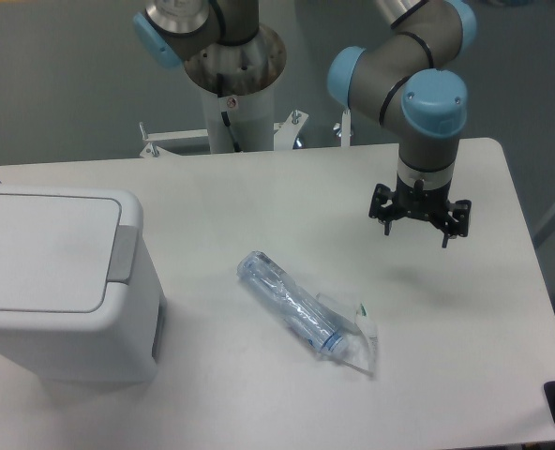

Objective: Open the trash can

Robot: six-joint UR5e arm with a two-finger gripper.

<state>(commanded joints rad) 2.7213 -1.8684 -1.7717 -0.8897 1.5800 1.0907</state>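
One fixed camera gives us the whole scene, looking down on a white table [259, 187].

At the left edge we see the trash can [57, 281], a large boxy white bin with rounded corners, partly cut off by the frame. Its flat rectangular lid [38, 248] lies closed and level on top. The grey push tab [122, 253] sits on the lid's right side, facing the middle of the table. We find no brand name or writing on the bin that we can read.

Near the centre of the table, to the right of the bin and apart from it, lies a crushed clear plastic bottle [292, 307]. It rests on its side, slanting from upper left to lower right, with its neck end toward the lower right. A loose pale label or wrapper [362, 342] trails from that end; it carries a small greenish mark, but any print on it is too small for us to read.

The gripper [418, 221] hangs above the right part of the table, pointing downward, well apart from both the bin and the bottle, and a faint shadow lies on the tabletop below it. It holds nothing. Its dark fingers appear spread to either side, so we read the jaws as wide. Above it the arm [409, 75] shows grey links and light blue joint caps. We make out no readable lettering on the arm.
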